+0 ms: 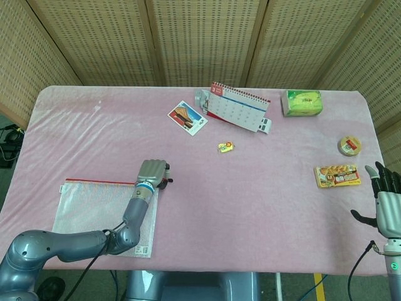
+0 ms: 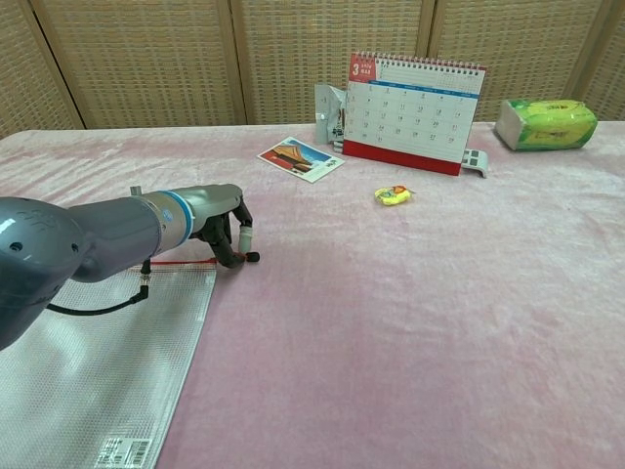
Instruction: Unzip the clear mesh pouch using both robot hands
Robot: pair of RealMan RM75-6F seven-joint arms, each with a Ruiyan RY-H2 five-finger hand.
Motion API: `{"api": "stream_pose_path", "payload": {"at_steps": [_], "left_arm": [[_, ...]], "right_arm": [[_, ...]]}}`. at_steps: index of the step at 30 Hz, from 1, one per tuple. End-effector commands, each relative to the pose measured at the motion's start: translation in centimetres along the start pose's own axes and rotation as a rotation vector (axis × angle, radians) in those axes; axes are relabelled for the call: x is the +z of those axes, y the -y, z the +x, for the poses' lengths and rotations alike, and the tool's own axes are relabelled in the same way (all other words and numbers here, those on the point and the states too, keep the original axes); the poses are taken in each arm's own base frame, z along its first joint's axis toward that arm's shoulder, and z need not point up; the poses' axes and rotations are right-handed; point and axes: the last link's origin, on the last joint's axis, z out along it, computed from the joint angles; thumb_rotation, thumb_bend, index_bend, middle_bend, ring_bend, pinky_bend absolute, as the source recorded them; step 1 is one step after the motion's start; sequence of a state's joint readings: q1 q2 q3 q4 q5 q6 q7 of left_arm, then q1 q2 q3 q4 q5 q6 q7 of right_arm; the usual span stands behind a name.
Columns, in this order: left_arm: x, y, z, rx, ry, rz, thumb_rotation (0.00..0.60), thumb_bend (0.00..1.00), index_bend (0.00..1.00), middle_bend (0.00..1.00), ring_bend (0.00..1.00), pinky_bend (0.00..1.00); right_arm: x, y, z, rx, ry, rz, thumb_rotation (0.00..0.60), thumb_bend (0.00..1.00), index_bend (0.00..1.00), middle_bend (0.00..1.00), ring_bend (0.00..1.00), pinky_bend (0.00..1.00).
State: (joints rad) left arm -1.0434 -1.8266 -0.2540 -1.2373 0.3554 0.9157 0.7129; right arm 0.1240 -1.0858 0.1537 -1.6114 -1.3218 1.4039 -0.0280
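The clear mesh pouch [image 1: 94, 210] lies flat at the table's front left, its red zipper strip along the far edge. My left hand [image 1: 152, 172] sits at the pouch's right top corner, fingers curled down and pinching the red zipper pull [image 2: 244, 258]. In the chest view the left hand [image 2: 210, 220] covers the corner of the pouch [image 2: 98, 371]. Far off at the table's right edge, my right hand [image 1: 386, 200] is open with fingers spread and touches nothing.
A desk calendar [image 1: 238, 106] and a postcard [image 1: 187, 118] are at the back middle. A small yellow candy [image 1: 227, 147] lies mid-table. A green tissue pack [image 1: 302, 103], a tape roll [image 1: 349, 145] and a snack packet [image 1: 338, 175] sit at the right.
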Motion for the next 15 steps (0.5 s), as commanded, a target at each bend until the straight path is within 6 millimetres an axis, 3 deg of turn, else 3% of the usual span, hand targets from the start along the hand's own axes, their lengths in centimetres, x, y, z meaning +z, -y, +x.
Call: {"api": "stream_pose_path", "payload": {"at_steps": [1,5,7,13,15], "left_arm": [[-0.1,-0.1,0.3,-0.008,-0.007,-0.005,0.600,0.68,0.66,1.00,0.97,1.00],[-0.4,-0.2,0.9,-0.031,-0.019,-0.020,0.600,0.70,0.75,1.00,0.97,1.00],[-1.1,-0.6,2.3,-0.069,-0.058,-0.057,0.600,0.73,0.79,1.00,0.97,1.00],[-3.3,-1.5,5.0,-0.194,-0.089,-0.166,0.600,0.80,0.82,1.00,0.97,1.00],[-4.1,-1.8,6.0,-0.232,-0.107,-0.204,0.600,0.81,0.82,1.00,0.97,1.00]], "right_arm": [[0.0,0.0,0.0,0.000,0.000,0.001,0.600,0.00,0.10,0.00,0.00,0.00],[0.0,0.0,0.0,0.002,-0.001,0.002,0.600,0.00,0.10,0.00,0.00,0.00],[0.0,0.1,0.0,0.017,0.004,0.007,0.600,0.00,0.10,0.00,0.00,0.00],[0.9,1.0,0.3,0.109,0.051,0.038,0.600,0.00,0.12,0.01,0.00,0.00],[1.7,1.8,0.6,0.141,0.089,0.071,0.600,0.00,0.12,0.09,0.05,0.00]]}}
